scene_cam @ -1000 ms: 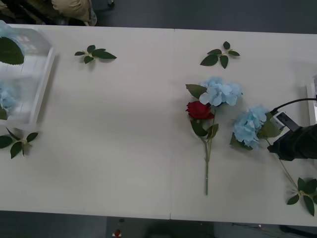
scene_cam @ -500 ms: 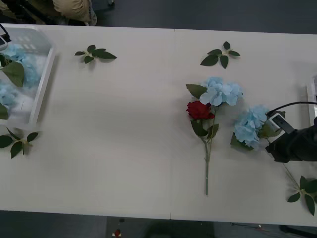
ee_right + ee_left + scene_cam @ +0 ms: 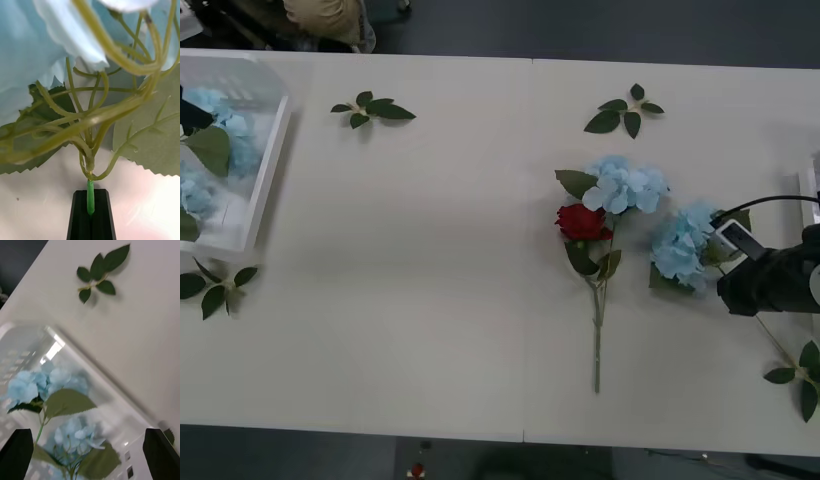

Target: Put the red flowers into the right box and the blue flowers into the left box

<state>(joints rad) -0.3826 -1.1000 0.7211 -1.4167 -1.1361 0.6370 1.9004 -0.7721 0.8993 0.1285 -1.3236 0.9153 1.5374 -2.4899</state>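
black fingers of the right gripper (image 3: 90, 215) pinch a blue flower's (image 3: 683, 246) green stem; left gripper (image 3: 90, 455) spread wide above the left box (image 3: 268, 170).

pale blue flowers (image 3: 683, 247), deep red flowers (image 3: 582, 221), white table (image 3: 430, 250)

no readable text, labels or numbers

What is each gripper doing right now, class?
Left gripper: open, above the left box.
Right gripper: shut on a blue flower's stem.
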